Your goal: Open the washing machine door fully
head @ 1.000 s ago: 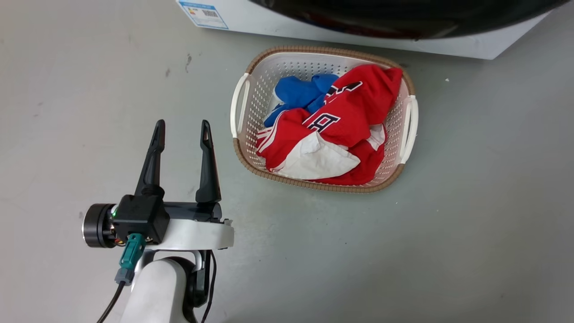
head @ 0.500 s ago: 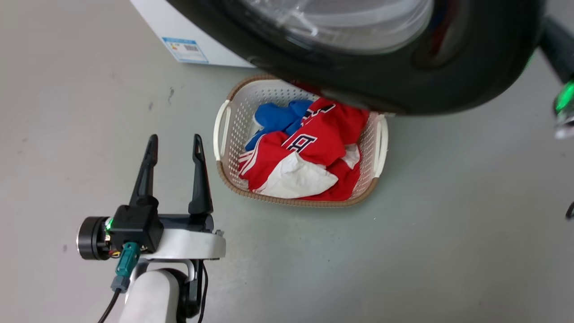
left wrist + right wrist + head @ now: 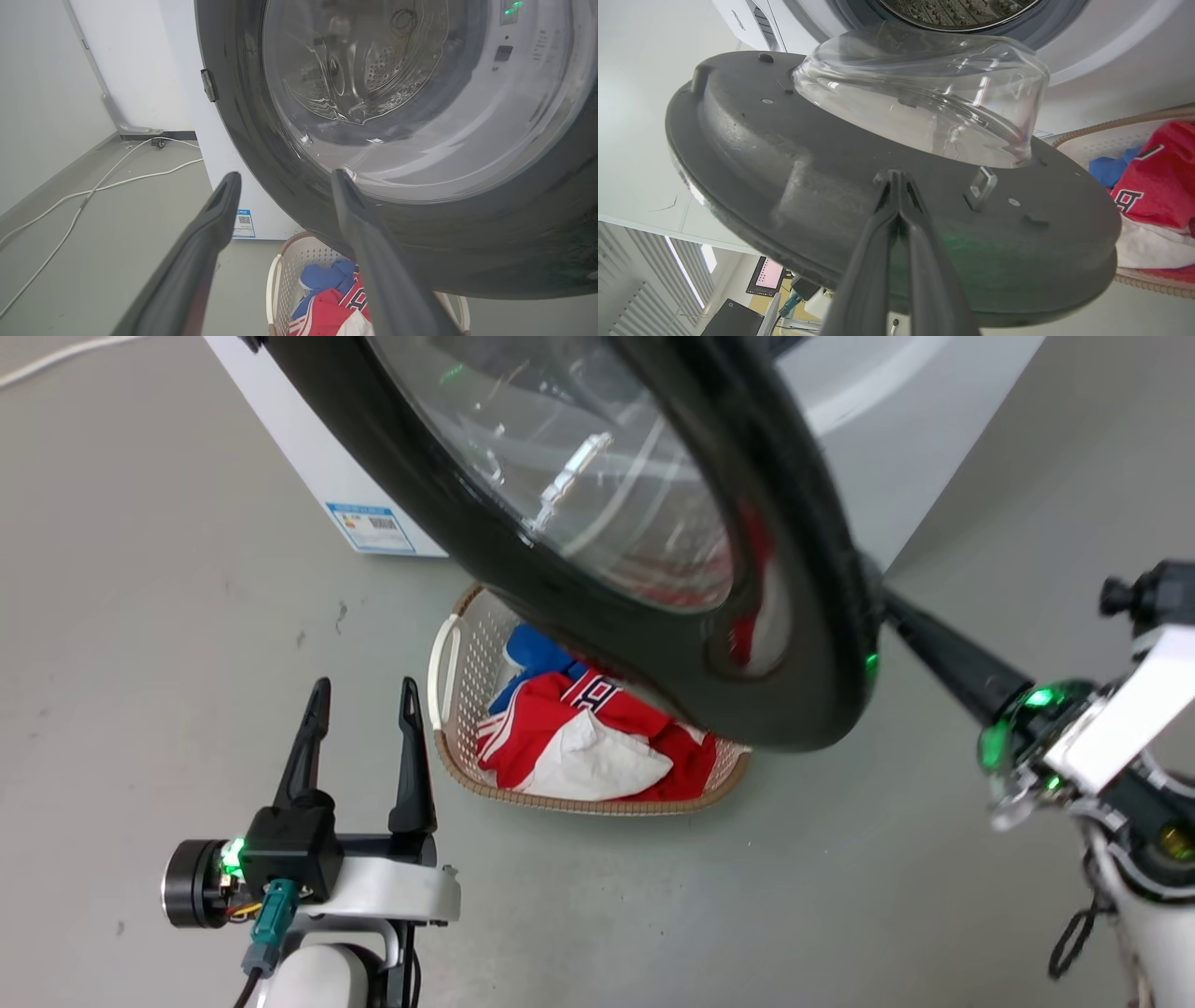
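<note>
Near left, the left gripper [image 3: 364,686] is idling, jaws apart. At right, the right gripper [image 3: 896,174], jaws together, is pressing its tips against the inner face of the door [image 3: 794,700]. The door is standing part open over the basket [image 3: 446,644], before the washer [image 3: 934,448]. The swing looks about midway; the next move calls for pushing the free edge further left.

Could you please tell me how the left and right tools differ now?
The left tool has spread fingers; the right tool has them together. The left tool hangs free beside the basket; the right tool touches the washing machine door. Both have long dark fingers.
</note>
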Available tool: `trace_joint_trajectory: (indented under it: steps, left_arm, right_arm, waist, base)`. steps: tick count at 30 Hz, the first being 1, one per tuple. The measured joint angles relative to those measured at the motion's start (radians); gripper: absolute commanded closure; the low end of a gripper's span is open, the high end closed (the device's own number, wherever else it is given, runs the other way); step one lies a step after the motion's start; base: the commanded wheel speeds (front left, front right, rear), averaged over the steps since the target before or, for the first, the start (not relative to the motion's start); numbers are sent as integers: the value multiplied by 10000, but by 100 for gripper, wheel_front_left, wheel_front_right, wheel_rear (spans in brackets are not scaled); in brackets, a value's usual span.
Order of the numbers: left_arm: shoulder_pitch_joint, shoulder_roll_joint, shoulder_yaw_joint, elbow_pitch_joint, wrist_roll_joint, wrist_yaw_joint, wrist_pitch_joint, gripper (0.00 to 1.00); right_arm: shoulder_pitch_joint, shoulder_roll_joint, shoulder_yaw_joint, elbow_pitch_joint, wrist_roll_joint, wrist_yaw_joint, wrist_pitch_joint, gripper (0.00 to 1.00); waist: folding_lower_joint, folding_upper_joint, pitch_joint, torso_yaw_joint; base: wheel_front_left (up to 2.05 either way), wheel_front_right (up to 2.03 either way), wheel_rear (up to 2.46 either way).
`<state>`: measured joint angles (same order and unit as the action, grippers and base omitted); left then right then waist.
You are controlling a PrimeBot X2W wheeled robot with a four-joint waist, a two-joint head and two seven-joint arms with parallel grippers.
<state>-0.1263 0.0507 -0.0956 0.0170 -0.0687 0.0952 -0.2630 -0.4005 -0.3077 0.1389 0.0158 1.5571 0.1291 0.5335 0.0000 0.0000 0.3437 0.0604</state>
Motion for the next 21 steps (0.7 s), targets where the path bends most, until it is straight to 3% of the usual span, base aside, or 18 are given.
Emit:
trace_joint_trajectory:
  steps: [13,21]
  left_arm:
    - [609,-2,-10,140,142,-71,0,0]
    - [815,0,12,128,203,-84,0,0]
  right_arm:
    - [1743,965,1810,-1114,-111,0,316,100]
    - [1687,1492,2884,-796,-219,0,629,100]
  waist:
    - [-1,0,-1083,187]
    - [-1,0,-1355,365]
  base:
    - [0,0,0]
    - [0,0,0]
